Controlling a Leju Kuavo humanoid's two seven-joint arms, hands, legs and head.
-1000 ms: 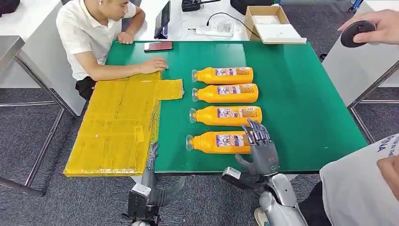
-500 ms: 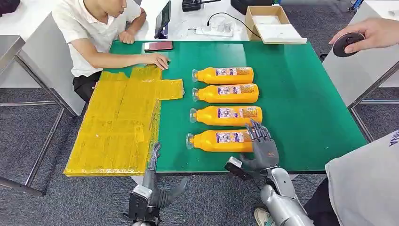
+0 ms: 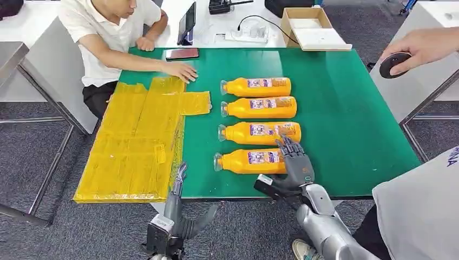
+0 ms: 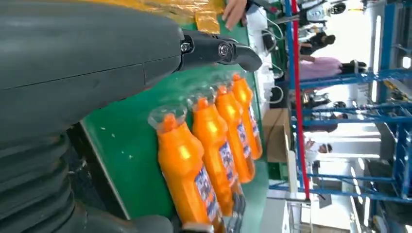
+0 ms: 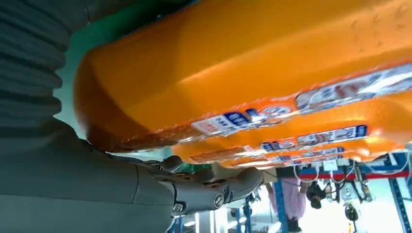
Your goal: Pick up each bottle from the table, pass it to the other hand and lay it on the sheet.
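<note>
Four orange bottles lie side by side on the green table [image 3: 352,119], caps pointing toward the yellow sheet [image 3: 138,141] at the left. My right hand [image 3: 296,168] reaches over the table's near edge to the base end of the nearest bottle [image 3: 249,161]. Its fingers lie over that end and its thumb stays apart below. In the right wrist view the nearest bottle [image 5: 243,63] sits close against my right hand [image 5: 145,189], whose fingers stay stretched out. My left hand [image 3: 176,208] is at the table's near edge, fingers spread and holding nothing. The left wrist view has my left hand [image 4: 97,63] before the nearest bottle [image 4: 187,179].
A seated person rests a hand [image 3: 181,70] on the sheet's far corner. A phone [image 3: 182,53] and a cardboard box [image 3: 311,27] lie at the back. Another person's hand holds a dark disc [image 3: 394,64] at the right; a person in grey [image 3: 417,211] stands close by.
My right hand has moved forward and a little left, bringing its fingers over the nearest bottle's base. The person's hand with the disc has dropped lower. My left hand has barely moved.
</note>
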